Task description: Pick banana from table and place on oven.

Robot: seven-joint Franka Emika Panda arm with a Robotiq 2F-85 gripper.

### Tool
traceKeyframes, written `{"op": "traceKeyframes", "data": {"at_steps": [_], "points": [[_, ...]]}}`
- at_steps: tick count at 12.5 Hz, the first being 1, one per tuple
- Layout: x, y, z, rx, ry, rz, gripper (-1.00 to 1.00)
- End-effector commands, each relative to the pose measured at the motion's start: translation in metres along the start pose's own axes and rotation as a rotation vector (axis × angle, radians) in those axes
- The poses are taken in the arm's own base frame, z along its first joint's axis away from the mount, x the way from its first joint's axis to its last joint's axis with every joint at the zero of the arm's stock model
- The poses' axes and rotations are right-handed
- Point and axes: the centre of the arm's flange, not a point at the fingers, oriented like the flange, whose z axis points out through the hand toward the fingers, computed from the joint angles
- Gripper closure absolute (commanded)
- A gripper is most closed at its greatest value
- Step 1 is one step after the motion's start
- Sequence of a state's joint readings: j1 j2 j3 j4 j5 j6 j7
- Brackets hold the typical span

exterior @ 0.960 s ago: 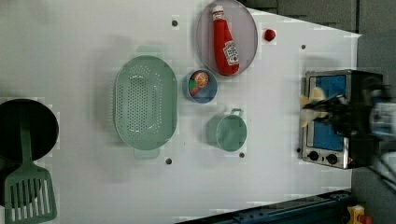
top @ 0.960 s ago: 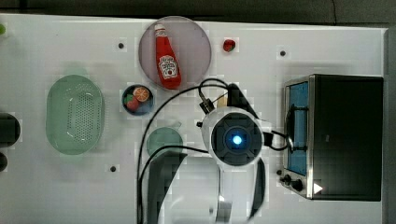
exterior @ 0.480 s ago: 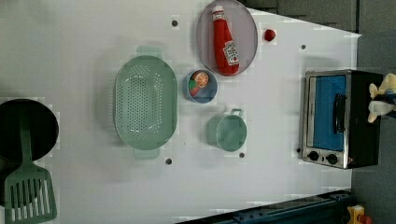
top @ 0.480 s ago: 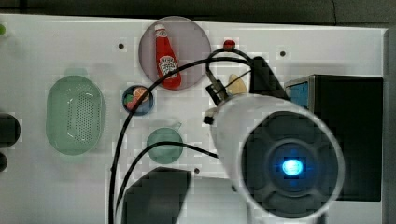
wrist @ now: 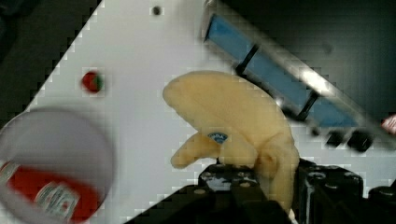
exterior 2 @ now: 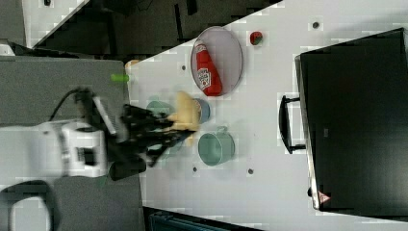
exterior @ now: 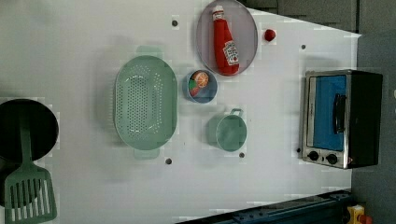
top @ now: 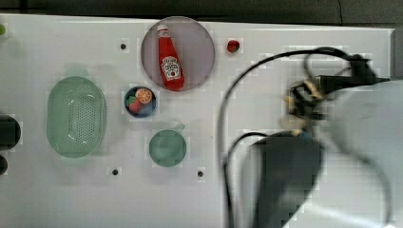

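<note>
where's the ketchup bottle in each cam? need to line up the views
Top view: ketchup bottle lies on the round plate at upper centre.
Left view: bottle on the plate, top centre.
Right view: bottle on the plate, upper centre.
Wrist view: bottle near one corner of the picture, on the plate.
Shared landmark: the small red ball on the table beside the plate.

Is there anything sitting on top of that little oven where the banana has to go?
Nothing visible: the oven top is bare black. The hand holds the banana up in the air.
</note>
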State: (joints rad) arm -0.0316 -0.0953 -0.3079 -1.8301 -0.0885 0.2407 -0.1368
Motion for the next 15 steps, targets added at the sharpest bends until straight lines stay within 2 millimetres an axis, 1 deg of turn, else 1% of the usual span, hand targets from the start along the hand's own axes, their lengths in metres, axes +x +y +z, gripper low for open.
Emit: {"op": "traceKeyframes", "data": {"at_steps": [1, 3, 5, 7, 8, 10, 11, 13, 15], "points": [[0.061, 0.056, 0.046, -0.048, -0.028, -0.088, 0.48], [0.093, 0.086, 0.066, -0.055, 0.034, -0.127, 0.48], [0.114, 0.108, 0.094, -0.084, 0.041, -0.154, 0.48], [0.123, 0.122, 0.127, -0.068, -0.021, -0.144, 0.48], [0.127, 0.125, 0.140, -0.035, -0.035, -0.122, 0.48], [0.135, 0.132, 0.157, -0.033, -0.033, -0.117, 0.48], [0.137, 0.133, 0.164, -0.042, -0.032, -0.116, 0.39], [0.135, 0.134, 0.175, -0.051, -0.044, -0.115, -0.04], [0.133, 0.137, 0.180, -0.054, -0.056, -0.110, -0.48]]}}
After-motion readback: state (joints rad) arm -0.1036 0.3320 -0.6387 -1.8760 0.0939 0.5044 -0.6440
